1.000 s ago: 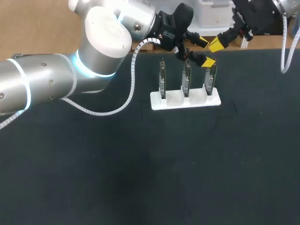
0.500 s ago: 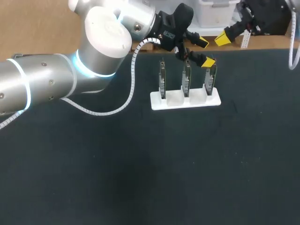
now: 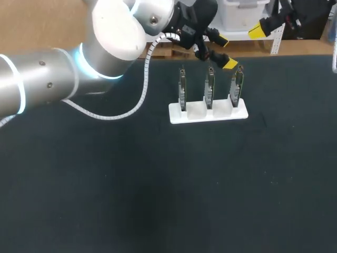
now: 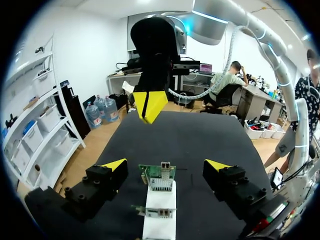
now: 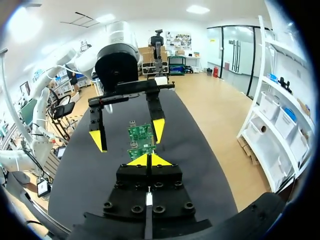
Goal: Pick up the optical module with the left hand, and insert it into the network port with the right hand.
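Optical modules (image 3: 209,87) stand upright in a white rack (image 3: 208,112) near the table (image 3: 158,184) far edge, so the wide-open left gripper (image 3: 225,51) can pinch one; right gripper (image 3: 256,30) sits closed, empty.

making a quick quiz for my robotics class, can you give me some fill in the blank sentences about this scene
1. The white plastic rack holds ___ upright green circuit boards.
2. The left end effector, above the boards, is ___ (open or shut).
3. The right end effector is ___ (open or shut) and holds nothing.

Missing words: three; open; shut.
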Controlling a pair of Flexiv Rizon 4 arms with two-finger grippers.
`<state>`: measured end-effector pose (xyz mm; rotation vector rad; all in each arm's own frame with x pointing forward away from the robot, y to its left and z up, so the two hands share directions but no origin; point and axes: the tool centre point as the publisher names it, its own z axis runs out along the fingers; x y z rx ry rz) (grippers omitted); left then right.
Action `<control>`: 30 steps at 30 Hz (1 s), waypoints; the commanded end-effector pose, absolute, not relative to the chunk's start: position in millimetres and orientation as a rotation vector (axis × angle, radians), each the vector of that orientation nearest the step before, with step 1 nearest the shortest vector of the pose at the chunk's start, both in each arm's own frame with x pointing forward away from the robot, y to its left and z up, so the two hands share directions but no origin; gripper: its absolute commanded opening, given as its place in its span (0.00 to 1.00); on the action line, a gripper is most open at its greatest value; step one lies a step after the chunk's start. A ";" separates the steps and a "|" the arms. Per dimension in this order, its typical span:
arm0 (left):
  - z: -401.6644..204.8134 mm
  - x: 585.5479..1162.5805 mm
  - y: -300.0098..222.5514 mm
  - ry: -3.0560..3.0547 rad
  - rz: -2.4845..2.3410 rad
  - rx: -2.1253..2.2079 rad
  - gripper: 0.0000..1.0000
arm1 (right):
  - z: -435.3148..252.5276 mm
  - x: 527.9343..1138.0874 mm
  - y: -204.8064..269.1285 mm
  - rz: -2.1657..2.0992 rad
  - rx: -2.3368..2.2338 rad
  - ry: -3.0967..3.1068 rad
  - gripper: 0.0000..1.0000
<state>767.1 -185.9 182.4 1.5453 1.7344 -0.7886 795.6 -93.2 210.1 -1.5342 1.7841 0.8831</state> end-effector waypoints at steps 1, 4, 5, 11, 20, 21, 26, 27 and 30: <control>197.7 741.4 -164.2 1.854 -0.631 1.481 1.00 | 217.1 791.9 -98.9 0.875 -1.533 1.779 0.00; 210.7 726.7 -144.8 1.873 -0.541 1.421 1.00 | 220.8 791.8 -104.7 0.873 -1.521 1.780 0.00; 214.1 723.4 -140.9 1.894 -0.512 1.420 1.00 | 221.7 791.9 -105.6 0.875 -1.515 1.783 0.00; 224.3 711.6 -128.5 1.919 -0.429 1.389 1.00 | 223.7 790.0 -106.3 0.881 -1.520 1.794 0.02; 224.8 710.8 -127.6 1.927 -0.425 1.376 1.00 | 223.7 790.0 -106.3 0.881 -1.520 1.794 1.00; 224.8 710.8 -127.6 1.927 -0.425 1.376 1.00 | 223.7 790.0 -106.3 0.881 -1.520 1.794 1.00; 224.8 710.8 -127.6 1.927 -0.425 1.376 1.00 | 223.7 790.0 -106.3 0.881 -1.520 1.794 1.00; 224.8 710.8 -127.6 1.927 -0.425 1.376 1.00 | 223.7 790.0 -106.3 0.881 -1.520 1.794 1.00; 224.8 710.8 -127.6 1.927 -0.425 1.376 1.00 | 223.7 790.0 -106.3 0.881 -1.520 1.794 1.00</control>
